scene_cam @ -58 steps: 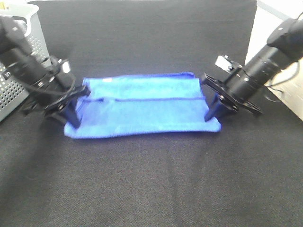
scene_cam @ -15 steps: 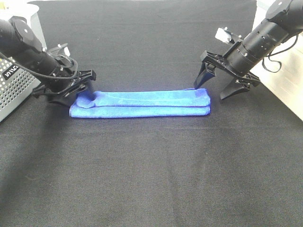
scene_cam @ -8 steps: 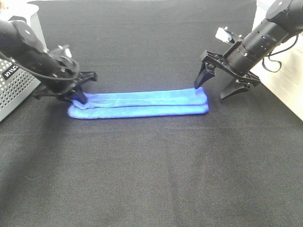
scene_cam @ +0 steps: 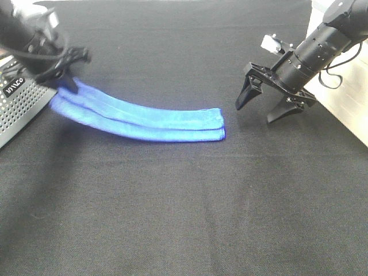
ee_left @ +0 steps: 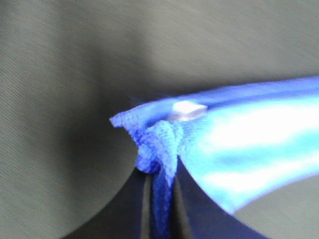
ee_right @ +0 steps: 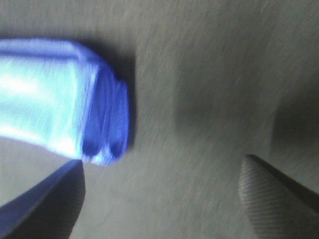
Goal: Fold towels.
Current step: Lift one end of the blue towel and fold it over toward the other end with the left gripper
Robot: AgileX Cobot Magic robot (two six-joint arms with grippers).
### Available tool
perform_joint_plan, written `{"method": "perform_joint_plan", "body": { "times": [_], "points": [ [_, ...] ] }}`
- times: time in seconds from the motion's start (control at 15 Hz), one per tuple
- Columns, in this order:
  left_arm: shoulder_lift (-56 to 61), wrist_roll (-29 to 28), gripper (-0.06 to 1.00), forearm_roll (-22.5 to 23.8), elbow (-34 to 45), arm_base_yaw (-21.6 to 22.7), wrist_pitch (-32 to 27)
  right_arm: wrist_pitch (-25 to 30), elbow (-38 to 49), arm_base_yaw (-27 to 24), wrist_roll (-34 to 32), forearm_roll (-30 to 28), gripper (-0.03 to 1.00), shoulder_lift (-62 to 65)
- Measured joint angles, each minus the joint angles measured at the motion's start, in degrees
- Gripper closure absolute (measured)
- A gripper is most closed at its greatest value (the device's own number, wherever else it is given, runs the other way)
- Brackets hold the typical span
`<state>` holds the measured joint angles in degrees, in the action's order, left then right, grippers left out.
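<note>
Towel [scene_cam: 149, 122], folded long, one end lifted.
Clamps that end in left gripper [scene_cam: 68, 86] by basket [scene_cam: 20, 103]; poises right gripper [scene_cam: 255, 114] splayed, tilted down, near free end.

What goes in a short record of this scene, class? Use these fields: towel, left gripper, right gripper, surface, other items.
towel: blue towel, folded into a long narrow strip that curves across the cloth
left gripper: left gripper shut on one end of the strip, fabric bunched between its fingers, beside the basket
right gripper: right gripper open, holding nothing, apart from the strip's free end
surface: black cloth covering the table
other items: perforated basket at the left edge, only partly in view
</note>
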<state>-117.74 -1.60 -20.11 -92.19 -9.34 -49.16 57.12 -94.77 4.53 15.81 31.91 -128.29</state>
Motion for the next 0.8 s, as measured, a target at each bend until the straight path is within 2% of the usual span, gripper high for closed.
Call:
{"method": "perform_joint_plan", "body": {
  "times": [0.07, 0.13, 0.33, 0.6, 0.67, 0.8],
  "points": [
    [0.0, -2.86, 0.89, -1.55, -3.15, -5.04, -0.11, 1.55, 0.0, 0.0, -0.06, 0.06, 0.17, 0.0],
    [0.0, -2.86, 0.89, -1.55, -3.15, -5.04, -0.11, 1.55, 0.0, 0.0, -0.06, 0.06, 0.17, 0.0],
    [-3.9, -6.42, 0.89, -4.24, -9.63, -12.09, 1.43, 4.24, 0.0, 0.0, -0.11, 0.11, 0.17, 0.0],
    [-15.36, -14.55, 0.86, -4.3, -20.0, -17.36, 1.55, 6.13, 0.0, 0.0, -1.72, 0.11, 0.17, 0.0],
    [-17.88, -17.02, 0.8, -4.53, -22.57, -18.11, 1.55, 6.76, 0.0, 0.0, -1.78, 0.11, 0.17, 0.0],
    [-21.6, -20.4, 0.5, -7.79, -26.36, -19.14, 3.15, 7.1, 0.0, 0.0, -1.89, 0.34, 0.17, 0.06]
  ]
}}
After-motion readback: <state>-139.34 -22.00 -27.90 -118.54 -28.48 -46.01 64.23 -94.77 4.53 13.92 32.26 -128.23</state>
